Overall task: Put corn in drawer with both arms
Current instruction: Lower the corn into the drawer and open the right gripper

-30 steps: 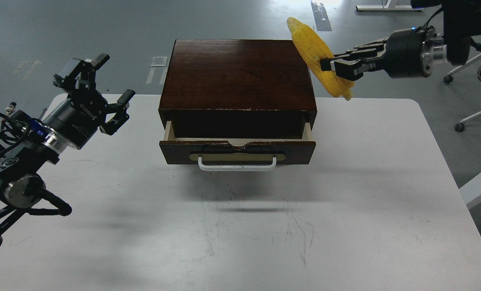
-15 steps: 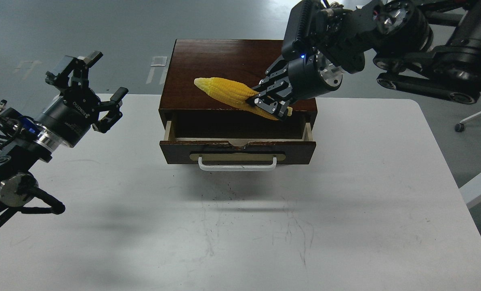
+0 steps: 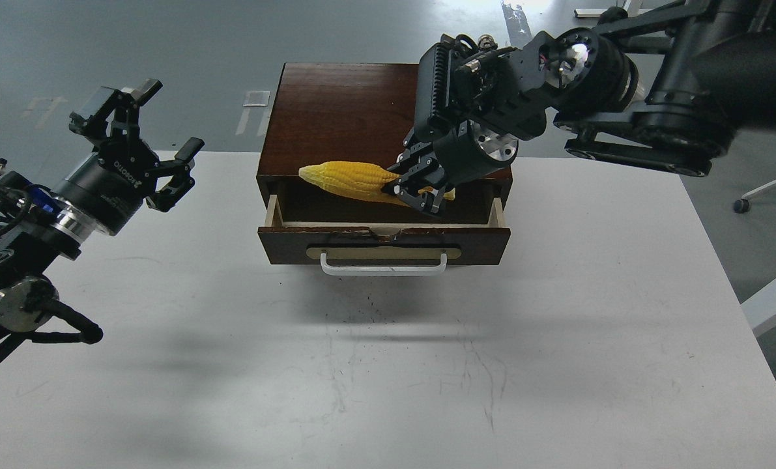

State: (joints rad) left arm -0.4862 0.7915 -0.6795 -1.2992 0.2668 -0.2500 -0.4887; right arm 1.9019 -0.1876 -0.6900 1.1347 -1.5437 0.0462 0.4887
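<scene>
The dark brown wooden box (image 3: 355, 111) stands at the table's far middle. Its drawer (image 3: 385, 242), with a white bar handle (image 3: 383, 267), is pulled partly open toward me. My right gripper (image 3: 414, 192) is shut on the yellow corn (image 3: 347, 180), holding it near its thick end. The corn lies almost level over the drawer's open mouth, tip pointing left. My left gripper (image 3: 143, 137) is open and empty, raised above the table's left edge, well left of the box.
The white table (image 3: 388, 365) stretches in front of the drawer, with scuff marks. My right arm's thick links (image 3: 622, 85) hang over the box's right rear. A chair base (image 3: 765, 189) stands on the floor at the right.
My right gripper has swung the corn from beyond the box's right rear corner, over its top, and down to the drawer's opening. The left gripper has drifted slightly left.
</scene>
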